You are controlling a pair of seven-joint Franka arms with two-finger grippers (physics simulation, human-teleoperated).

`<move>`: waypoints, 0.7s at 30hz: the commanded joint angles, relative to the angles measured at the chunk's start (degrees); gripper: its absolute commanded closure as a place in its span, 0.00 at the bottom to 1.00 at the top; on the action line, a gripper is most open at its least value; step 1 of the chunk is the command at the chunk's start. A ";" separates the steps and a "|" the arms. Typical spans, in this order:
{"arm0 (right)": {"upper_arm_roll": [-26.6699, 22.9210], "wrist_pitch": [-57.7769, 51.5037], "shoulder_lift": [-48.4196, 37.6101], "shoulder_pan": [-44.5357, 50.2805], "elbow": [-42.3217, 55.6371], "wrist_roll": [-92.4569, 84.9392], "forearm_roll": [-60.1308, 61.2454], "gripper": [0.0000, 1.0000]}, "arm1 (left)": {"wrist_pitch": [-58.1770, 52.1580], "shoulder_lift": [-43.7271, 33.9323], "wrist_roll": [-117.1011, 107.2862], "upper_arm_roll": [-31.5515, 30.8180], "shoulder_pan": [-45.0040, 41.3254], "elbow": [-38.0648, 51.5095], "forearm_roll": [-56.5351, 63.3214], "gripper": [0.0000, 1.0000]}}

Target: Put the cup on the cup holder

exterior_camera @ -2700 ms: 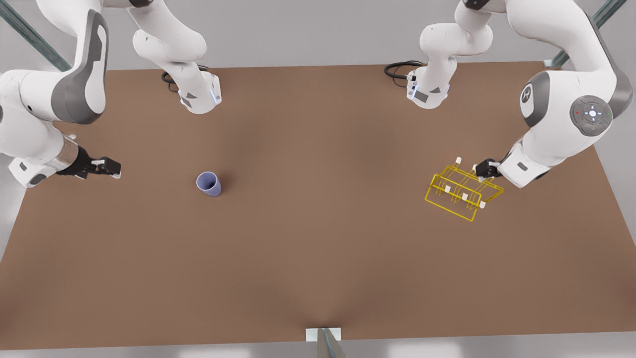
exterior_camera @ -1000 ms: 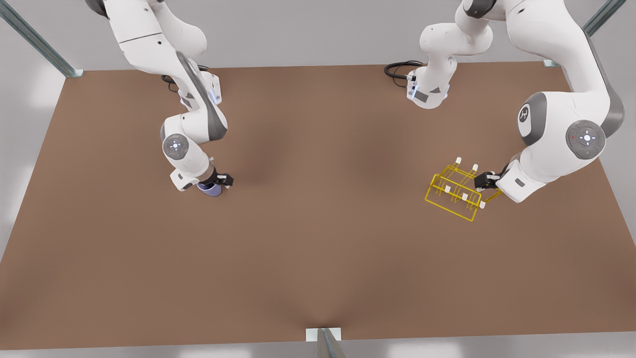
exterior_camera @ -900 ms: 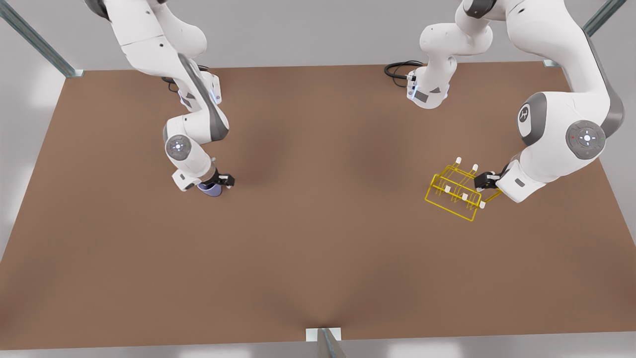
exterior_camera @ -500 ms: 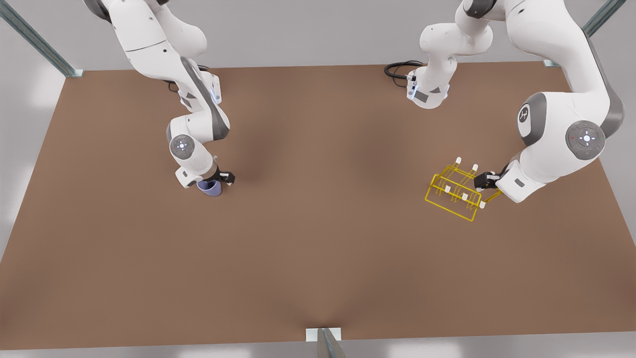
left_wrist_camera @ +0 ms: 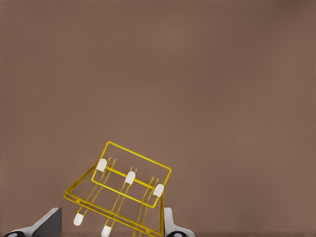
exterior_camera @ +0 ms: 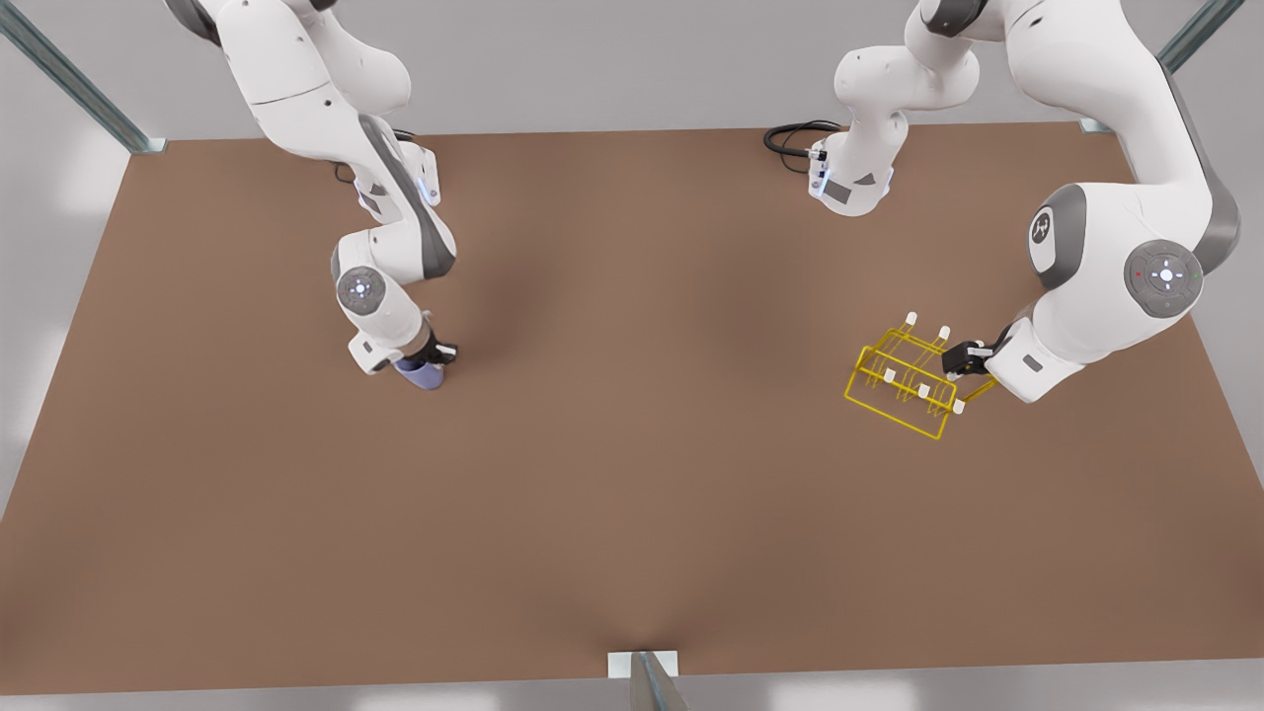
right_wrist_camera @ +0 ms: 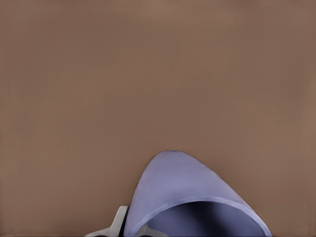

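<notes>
You have the bright yellow wire cup holder (exterior_camera: 904, 383) with white-tipped prongs on the brown table (exterior_camera: 632, 513), at the front view's right; the left gripper (exterior_camera: 954, 361) sits at its right edge, fingers either side of the frame, though I cannot tell if they pinch it. Well apart on the left, the right gripper (exterior_camera: 427, 358) straddles the small lavender-blue tapered cup (exterior_camera: 422, 374); whether its jaws have closed I cannot tell. Squeeze evenly across the wall, then lift straight up.
</notes>
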 commanded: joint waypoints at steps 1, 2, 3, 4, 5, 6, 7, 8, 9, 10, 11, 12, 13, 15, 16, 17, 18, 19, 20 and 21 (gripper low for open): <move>0.02 -3.38 -1.01 -0.05 0.38 -5.94 -0.32 0.79 | -0.18 -0.14 0.06 -0.04 0.01 0.08 0.04 0.00; 0.11 -3.29 -1.18 -0.05 1.25 -6.11 -0.23 0.79 | -0.18 -0.22 0.06 0.05 -0.07 0.08 0.04 0.00; 0.11 -3.47 -1.27 0.22 2.31 -6.03 0.03 0.79 | -0.18 -0.31 0.06 0.05 -0.07 0.08 0.04 0.00; 0.46 -3.55 -1.62 0.48 3.71 -6.11 0.56 0.79 | -0.18 -0.31 0.06 0.05 -0.07 0.08 0.04 0.00; 1.78 -3.55 -1.80 0.74 4.68 -6.11 0.82 0.79 | -0.18 -0.31 0.06 0.05 -0.07 0.08 0.04 0.00; 2.22 -7.06 -1.36 0.74 7.75 -8.56 6.08 0.79 | -0.18 -0.31 -0.02 0.05 -0.07 -0.01 0.04 0.00; 2.31 -11.80 -0.83 0.83 11.79 -12.17 14.59 0.79 | -0.27 -0.31 -0.02 0.05 -0.07 -0.01 0.04 0.00; 3.27 -15.24 1.19 1.88 16.54 -12.53 20.14 0.79 | -0.18 -0.22 -0.02 0.05 -0.07 -0.01 0.04 0.00; 3.54 -15.24 1.28 2.24 16.90 -12.70 24.70 0.79 | -0.18 -0.22 -0.02 -0.04 -0.07 -0.01 0.04 0.00; 5.99 -14.63 2.07 2.33 19.27 -13.06 33.93 0.79 | -0.18 -0.14 -0.02 0.05 -0.07 -0.01 0.04 0.00; 8.19 -14.54 3.12 2.33 21.29 -13.23 40.45 0.79 | -0.18 -0.14 -0.11 0.05 -0.07 -0.01 0.04 0.00; 9.43 -14.19 6.20 3.02 23.66 -14.63 44.93 0.79 | -0.18 -0.14 -0.20 0.05 -0.07 -0.01 0.04 0.00; 9.34 -13.93 8.13 5.49 25.25 -19.81 54.15 0.79 | -0.18 -0.05 -0.20 0.05 -0.07 -0.01 0.04 0.00; 9.34 -11.29 15.25 8.74 30.17 -35.46 73.84 0.79 | -0.10 0.04 -0.20 0.05 -0.07 -0.01 0.04 0.00; 9.34 -10.94 18.68 10.23 33.33 -39.68 80.70 0.79 | -0.10 0.04 -0.20 0.05 -0.07 -0.01 0.04 0.00; 9.43 -10.94 20.96 10.94 35.00 -43.90 86.07 0.79 | -0.10 0.04 -0.20 0.05 -0.07 -0.01 0.04 0.00; 9.43 -11.11 23.77 11.29 36.76 -48.47 89.67 0.79 | -0.10 0.04 -0.20 0.05 -0.07 -0.01 0.04 0.00; 9.43 -11.11 27.11 11.20 39.31 -50.84 90.12 0.79 | -0.10 0.04 -0.20 0.05 -0.07 -0.01 0.04 0.00; 9.51 -11.46 31.06 11.20 41.59 -55.05 92.57 0.79 | -0.01 0.13 -0.20 0.05 -0.07 -0.01 0.04 0.00; 9.60 -13.73 33.97 10.68 41.77 -60.85 94.60 0.79 | -0.01 0.66 -0.20 0.05 0.01 0.08 0.04 0.00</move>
